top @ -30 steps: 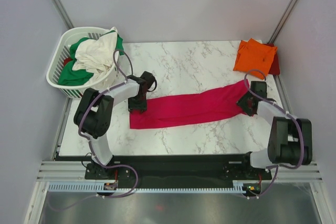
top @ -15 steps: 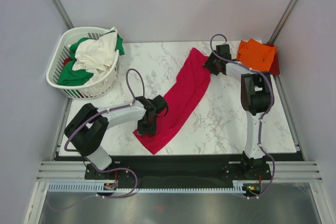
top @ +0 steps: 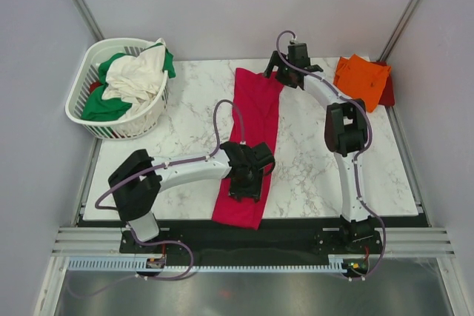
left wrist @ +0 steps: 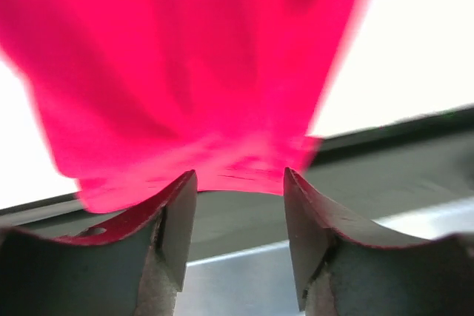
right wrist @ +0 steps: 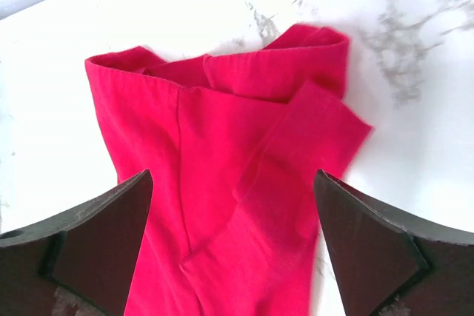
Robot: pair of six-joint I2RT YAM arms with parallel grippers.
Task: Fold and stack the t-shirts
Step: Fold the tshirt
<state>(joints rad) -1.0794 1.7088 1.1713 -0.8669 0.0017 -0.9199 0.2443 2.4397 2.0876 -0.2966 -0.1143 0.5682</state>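
The crimson-pink t-shirt (top: 255,109) lies folded into a long strip running from the table's far side to its near edge, where its end hangs over. My left gripper (top: 243,189) hovers over the near end. In the left wrist view its jaws (left wrist: 241,175) stand apart with an empty gap, and the cloth (left wrist: 185,57) starts just beyond the tips. My right gripper (top: 275,72) is at the far end. Its jaws (right wrist: 233,179) are wide open over the flat cloth (right wrist: 237,109). A folded orange t-shirt (top: 361,79) lies on a dark red one (top: 386,92) at the far right corner.
A white slatted basket (top: 78,101) stands off the far left corner, holding a cream-white shirt (top: 137,75) and a green one (top: 100,109). The dark table frame (top: 296,231) runs along the near edge, and grey walls close in on both sides.
The strip swung from lying across the table to running front to back. My left gripper moved to the near middle, my right to the far side. The right jaws opened wide and released the cloth.
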